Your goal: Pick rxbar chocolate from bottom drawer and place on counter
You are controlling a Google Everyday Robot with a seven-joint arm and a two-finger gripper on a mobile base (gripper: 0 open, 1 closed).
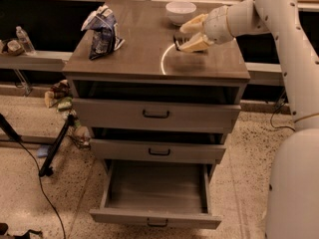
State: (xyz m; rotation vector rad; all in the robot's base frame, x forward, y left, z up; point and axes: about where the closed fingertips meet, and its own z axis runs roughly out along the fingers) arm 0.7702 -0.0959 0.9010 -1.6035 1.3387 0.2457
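My gripper [185, 38] is over the right middle of the counter [139, 54], the glossy grey-brown top of the drawer cabinet. It is opening around the rxbar chocolate [177, 38], a small black wrapper that sticks out to the left between the pale fingers [194, 24], just above or on the counter beside the curved light reflection. The bottom drawer [154, 217] is pulled open below, and its grey wood-grain floor shows nothing in it. The two upper drawers are partly open.
A blue-and-white chip bag [102, 31] stands on the counter's left side. A white bowl [180, 11] sits at the counter's back, just behind the gripper. A ledge [35, 59] with a bottle [24, 39] runs at left. A black stand leg [55, 148] and cable lie on the floor.
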